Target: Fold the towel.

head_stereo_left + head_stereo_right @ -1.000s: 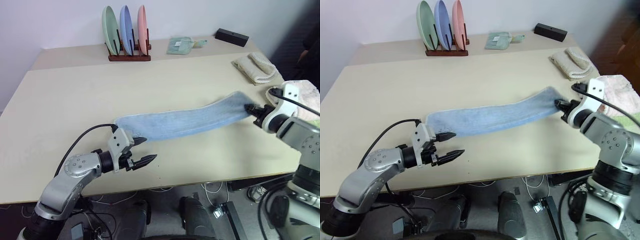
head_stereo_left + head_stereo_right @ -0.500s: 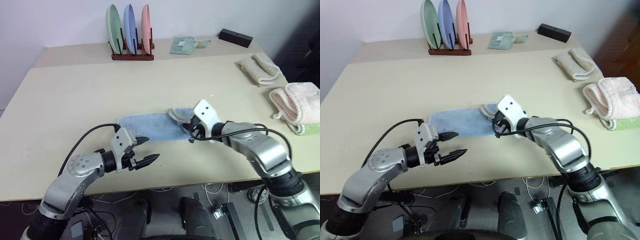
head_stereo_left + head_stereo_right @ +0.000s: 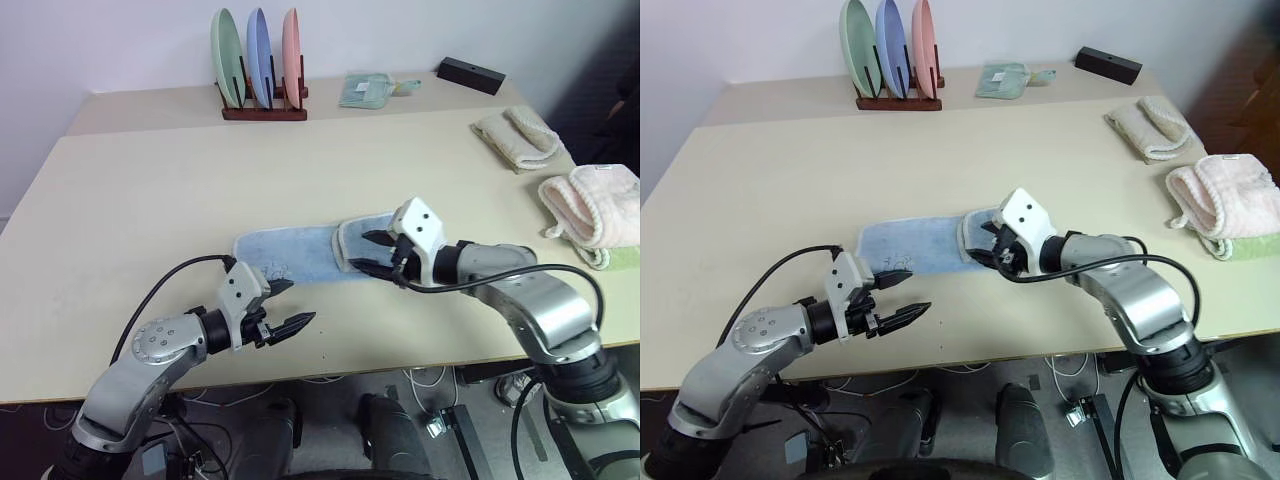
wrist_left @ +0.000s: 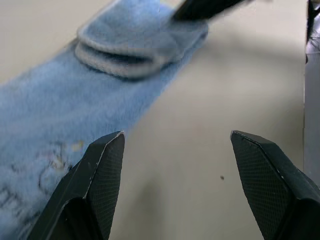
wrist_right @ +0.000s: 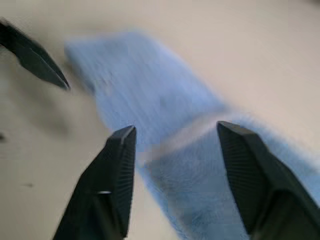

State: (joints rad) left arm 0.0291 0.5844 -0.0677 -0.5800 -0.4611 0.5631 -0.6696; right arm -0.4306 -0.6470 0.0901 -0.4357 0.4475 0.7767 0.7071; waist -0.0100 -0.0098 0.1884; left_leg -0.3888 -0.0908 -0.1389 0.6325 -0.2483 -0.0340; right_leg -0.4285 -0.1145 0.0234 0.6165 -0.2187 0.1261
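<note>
Left eye view has the towel (image 3: 300,256) lying flat near the front of the table (image 3: 150,190), its right end doubled back over the middle. That flap sits short of the far end, so I judge the fold only partly made. To do it well I would lift my right gripper (image 3: 378,254) straight off without snagging the terry, then check that the trim edges line up before pressing the crease.

My right claw hovers just over the folded flap, jaws parted about halfway and nothing between them. From the blurred right wrist view I cannot say if a tip brushes the cloth. My left gripper (image 3: 283,305) stands partly open and empty, just beside the towel's near left corner.
</note>
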